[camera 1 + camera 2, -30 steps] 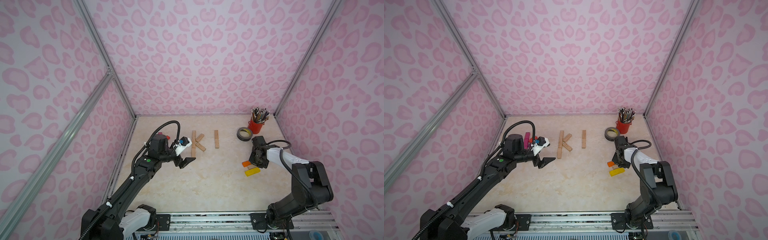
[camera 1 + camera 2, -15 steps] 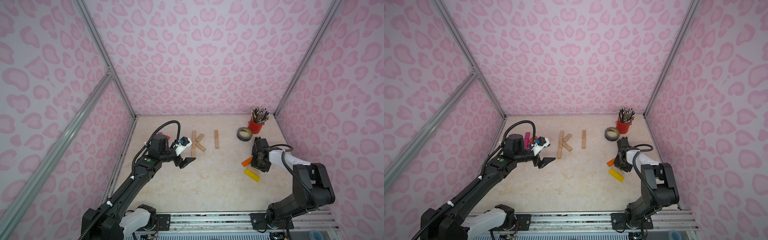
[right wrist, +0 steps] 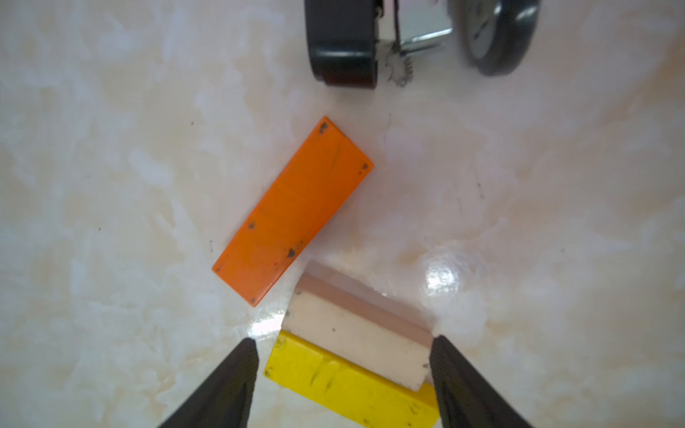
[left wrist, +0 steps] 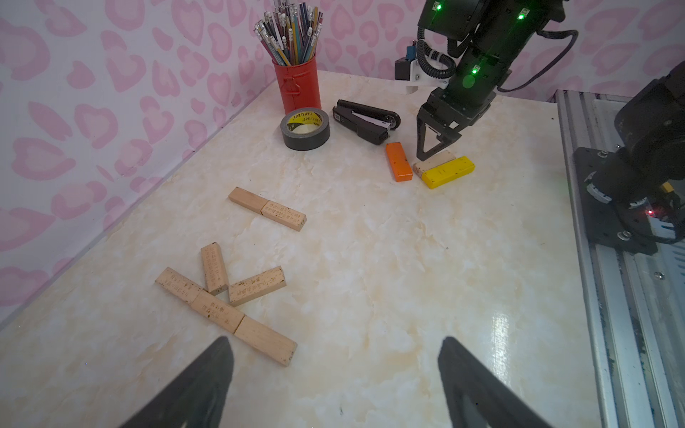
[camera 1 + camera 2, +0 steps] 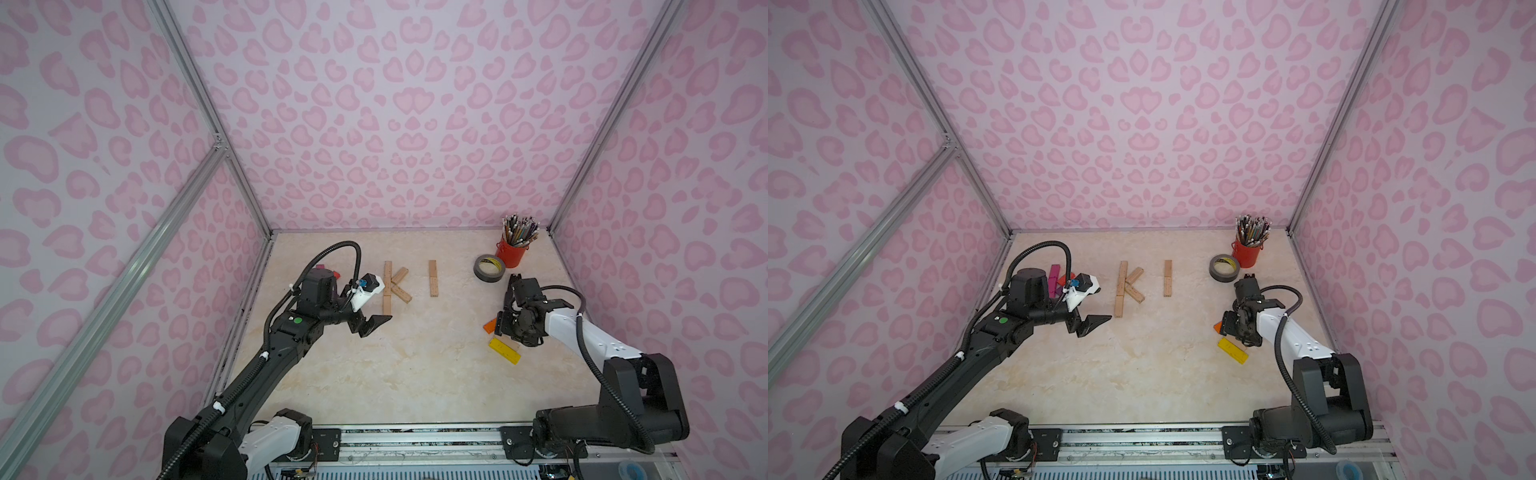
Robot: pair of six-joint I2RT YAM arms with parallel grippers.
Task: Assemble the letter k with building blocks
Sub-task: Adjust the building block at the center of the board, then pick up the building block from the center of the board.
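So the right gripper (image 4: 433,152) is hanging low over a small flat pale wooden block (image 3: 357,339) near the right edge of the marble-look tabletop (image 5: 415,374). Its jaws are spread apart with nothing held. They bracket that block end to end, one tip right at its end and the other with a gap. A yellow painted block (image 3: 344,385) sits flush along one long side, a flat orange block (image 3: 293,211) lies just beside one corner, and a black stapler (image 4: 365,120) is further off. I'd guess these blocks are light, stiff and a bit slick. Pinching mid-length across the narrow width looks safest, but the yellow one blocks that side, so an end-to-end pinch may skid or twist. The left gripper (image 4: 335,342) is wide open and empty. It hovers near the foot of the K-shape of plain wooden blocks (image 5: 392,286) toward the far left corner.
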